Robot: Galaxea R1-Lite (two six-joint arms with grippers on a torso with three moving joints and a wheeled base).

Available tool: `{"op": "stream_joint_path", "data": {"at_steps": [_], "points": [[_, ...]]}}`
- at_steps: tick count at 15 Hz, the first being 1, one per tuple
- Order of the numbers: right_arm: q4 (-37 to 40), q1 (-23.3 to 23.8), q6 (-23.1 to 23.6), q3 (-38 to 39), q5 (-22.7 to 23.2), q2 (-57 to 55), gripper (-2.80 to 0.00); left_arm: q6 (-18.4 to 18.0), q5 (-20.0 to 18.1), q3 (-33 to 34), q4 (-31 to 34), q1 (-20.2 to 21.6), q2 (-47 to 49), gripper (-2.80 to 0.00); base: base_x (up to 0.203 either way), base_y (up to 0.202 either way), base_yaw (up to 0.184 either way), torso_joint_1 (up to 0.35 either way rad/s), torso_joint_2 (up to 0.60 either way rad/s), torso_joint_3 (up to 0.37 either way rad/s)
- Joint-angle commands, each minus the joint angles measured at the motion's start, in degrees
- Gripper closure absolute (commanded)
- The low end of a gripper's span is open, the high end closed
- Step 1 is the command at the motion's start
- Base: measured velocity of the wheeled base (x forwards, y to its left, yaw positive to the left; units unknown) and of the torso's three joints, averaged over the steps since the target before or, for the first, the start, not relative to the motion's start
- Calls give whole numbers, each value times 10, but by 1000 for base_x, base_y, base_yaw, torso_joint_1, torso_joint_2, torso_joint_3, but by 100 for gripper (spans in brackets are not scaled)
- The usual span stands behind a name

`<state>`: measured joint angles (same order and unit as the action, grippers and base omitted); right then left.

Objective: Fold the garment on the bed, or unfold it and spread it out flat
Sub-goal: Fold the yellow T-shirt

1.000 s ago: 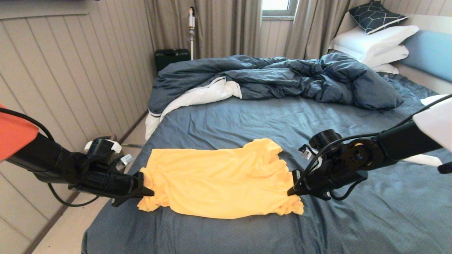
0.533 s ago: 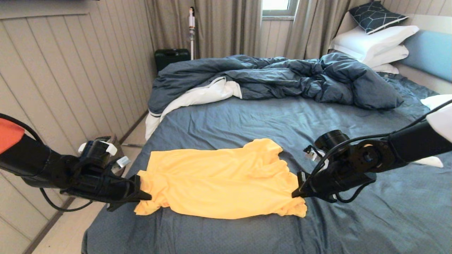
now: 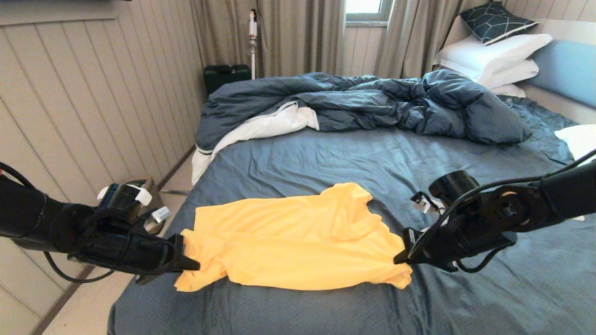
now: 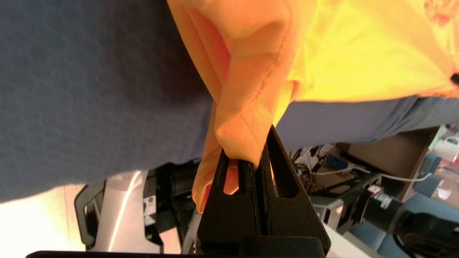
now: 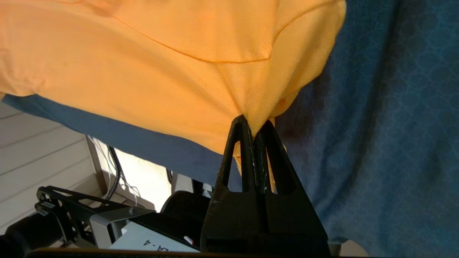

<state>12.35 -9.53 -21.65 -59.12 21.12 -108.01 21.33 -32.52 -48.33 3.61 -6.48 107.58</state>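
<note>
The yellow-orange garment (image 3: 298,242) lies stretched sideways across the near part of the bed (image 3: 326,158), its front edge close to the mattress's near side. My left gripper (image 3: 193,266) is shut on the garment's left end, pinching a bunched fold (image 4: 244,139) between its black fingers (image 4: 229,200). On the other side, my right gripper (image 3: 399,259) is shut on the right end, where the cloth (image 5: 200,64) draws into a point at its fingertips (image 5: 238,125). The fabric between the two grippers is lifted slightly and pulled fairly taut.
A rumpled dark blue duvet (image 3: 363,104) with white lining fills the far half of the bed. White pillows (image 3: 493,58) and a patterned cushion are stacked at the far right by the headboard (image 3: 565,70). A panelled wall (image 3: 93,107) and strip of floor run along the left.
Both grippers have drawn apart and slightly toward me, the left going left and the right going right. The garment is stretched wider and smoother than a second ago.
</note>
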Motion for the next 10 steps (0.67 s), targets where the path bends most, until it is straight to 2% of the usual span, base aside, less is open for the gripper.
{"op": "stream_joint_path", "data": {"at_steps": [1,5,8,10], "points": [[1,-1,2,4,1,18,0,0,-1,12,1,-7,-16,0,0,0,0,0,0,0],[35,-2,13,7,2,32,0,-3,1,20,17,-7,-31,0,0,0,0,0,0,0],[81,1,40,11,4,51,0,-36,1,25,56,-7,-50,0,0,0,0,0,0,0],[110,4,53,11,4,62,0,-42,2,25,69,-7,-59,0,0,0,0,0,0,0]]}}
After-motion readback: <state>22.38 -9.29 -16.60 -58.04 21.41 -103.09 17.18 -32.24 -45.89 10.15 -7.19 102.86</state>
